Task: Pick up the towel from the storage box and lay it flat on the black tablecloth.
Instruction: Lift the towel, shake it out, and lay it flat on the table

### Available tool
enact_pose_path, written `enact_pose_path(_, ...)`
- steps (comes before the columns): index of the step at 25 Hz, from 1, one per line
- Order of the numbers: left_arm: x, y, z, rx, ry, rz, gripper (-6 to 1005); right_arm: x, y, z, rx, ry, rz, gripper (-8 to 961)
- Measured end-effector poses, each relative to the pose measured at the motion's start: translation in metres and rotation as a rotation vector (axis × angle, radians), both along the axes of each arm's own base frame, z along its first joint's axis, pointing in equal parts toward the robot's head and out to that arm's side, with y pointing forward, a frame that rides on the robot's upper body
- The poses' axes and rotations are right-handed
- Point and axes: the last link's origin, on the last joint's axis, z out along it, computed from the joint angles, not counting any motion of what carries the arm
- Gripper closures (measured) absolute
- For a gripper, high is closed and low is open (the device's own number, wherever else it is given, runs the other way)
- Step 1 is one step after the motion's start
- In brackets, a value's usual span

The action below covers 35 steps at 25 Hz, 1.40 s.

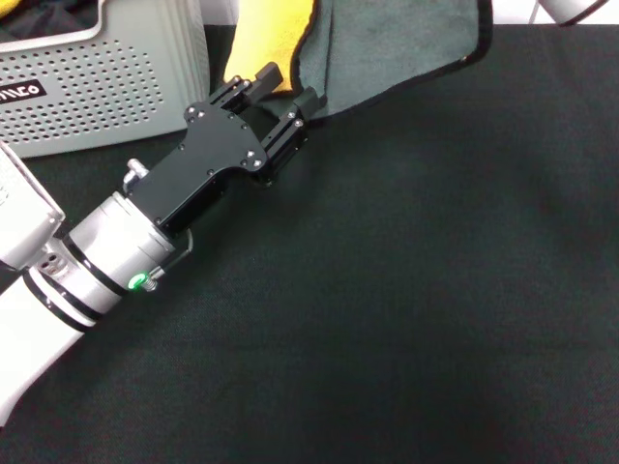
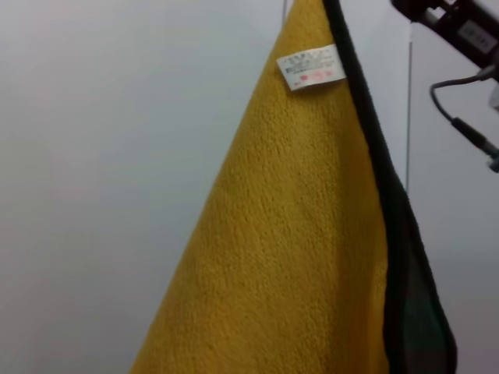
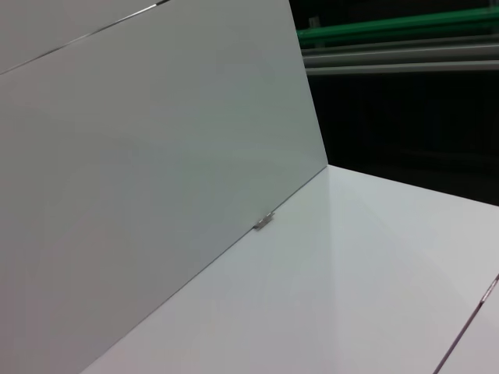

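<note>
Black tablecloth [image 1: 416, 290]: plain matte, filling lower and right frame. Left end effector [image 1: 280, 92]: upper centre-left, fingers part open at the towel's edge. Towel [image 1: 387, 43]: top centre, yellow-orange fold beside grey-green face, black border, white label. Storage box [image 1: 106, 77]: grey, perforated, upper left corner.

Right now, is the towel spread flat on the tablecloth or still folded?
Not flat. The towel hangs from the right gripper, its yellow side doubled over the grey-green, at the tablecloth's far edge beside the box.
</note>
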Motion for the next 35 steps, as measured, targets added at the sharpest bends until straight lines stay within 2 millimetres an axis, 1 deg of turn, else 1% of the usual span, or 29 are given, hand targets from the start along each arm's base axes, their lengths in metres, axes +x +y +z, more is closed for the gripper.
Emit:
enact_pose_path(25,-0.002,-0.007,0.003,0.009,-0.044,0.008,491,-0.005,-0.005,-0.005,-0.016,-0.008,0.022,947)
enact_pose_path(35,-0.003,-0.011,0.004,0.013,-0.056,0.009,497,-0.004,-0.006,-0.006,-0.017,-0.007,0.021,947)
